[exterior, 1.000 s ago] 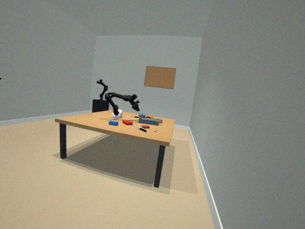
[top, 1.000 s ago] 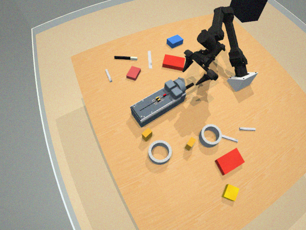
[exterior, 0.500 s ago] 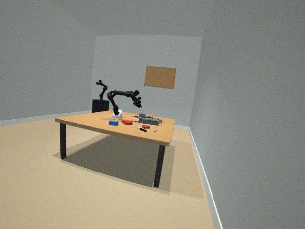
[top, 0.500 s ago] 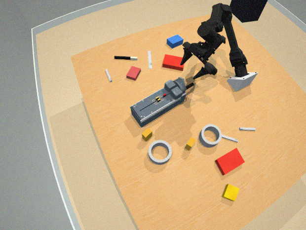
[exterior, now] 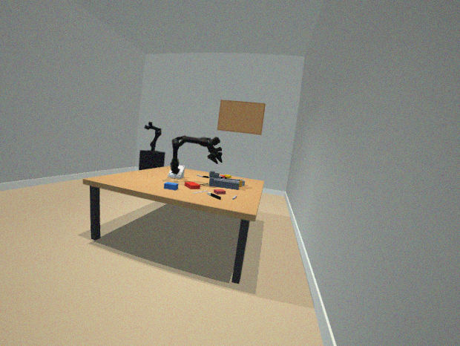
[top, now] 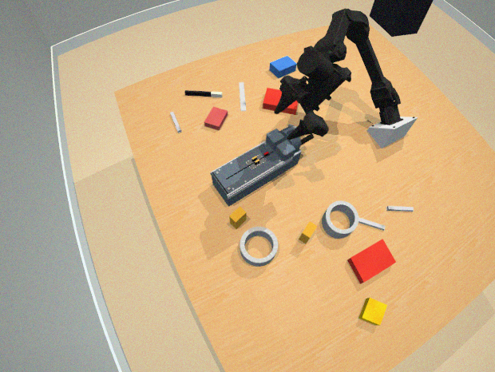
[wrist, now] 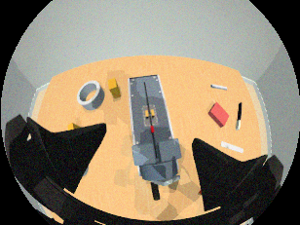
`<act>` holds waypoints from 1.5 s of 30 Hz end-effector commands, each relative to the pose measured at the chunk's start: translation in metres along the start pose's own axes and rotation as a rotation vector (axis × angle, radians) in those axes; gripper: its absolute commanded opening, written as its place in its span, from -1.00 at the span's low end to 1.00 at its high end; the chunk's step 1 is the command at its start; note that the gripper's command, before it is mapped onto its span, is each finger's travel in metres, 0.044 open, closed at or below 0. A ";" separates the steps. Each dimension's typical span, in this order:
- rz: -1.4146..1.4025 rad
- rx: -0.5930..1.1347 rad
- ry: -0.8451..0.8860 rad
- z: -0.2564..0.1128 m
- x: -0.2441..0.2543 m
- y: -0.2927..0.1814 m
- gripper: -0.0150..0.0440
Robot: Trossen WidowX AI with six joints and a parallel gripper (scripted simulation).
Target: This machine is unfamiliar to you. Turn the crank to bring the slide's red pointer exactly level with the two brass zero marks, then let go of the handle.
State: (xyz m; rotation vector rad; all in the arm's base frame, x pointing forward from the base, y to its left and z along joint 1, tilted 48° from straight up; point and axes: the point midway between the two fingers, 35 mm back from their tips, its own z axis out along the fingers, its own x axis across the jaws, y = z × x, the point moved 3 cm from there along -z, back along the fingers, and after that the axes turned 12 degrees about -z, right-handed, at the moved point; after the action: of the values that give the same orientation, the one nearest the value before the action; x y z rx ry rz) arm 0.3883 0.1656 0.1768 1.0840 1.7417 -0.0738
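The machine, a long dark grey box, stands on the table. Its red pointer is in the slot, off the two brass zero marks, on the side towards the raised housing. The crank's black handle sticks out beyond the housing. My gripper is wide open and empty, raised above the housing end of the machine. It does not touch the handle. The crank arm is hidden by the housing in the wrist view.
A red block and a blue block lie behind the machine. A smaller red block and a black marker lie to one side. Two grey rings and two orange blocks lie on the other.
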 end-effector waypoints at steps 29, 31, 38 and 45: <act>0.067 0.031 -0.048 0.054 0.011 -0.013 1.00; 0.067 0.031 -0.048 0.054 0.011 -0.013 1.00; 0.070 0.032 -0.049 0.038 0.010 0.002 1.00; 0.062 0.029 -0.045 0.020 0.007 0.011 1.00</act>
State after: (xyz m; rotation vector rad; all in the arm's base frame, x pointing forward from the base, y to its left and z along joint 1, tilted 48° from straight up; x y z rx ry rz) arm 0.4132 0.1660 0.1644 1.1509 1.6663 -0.0694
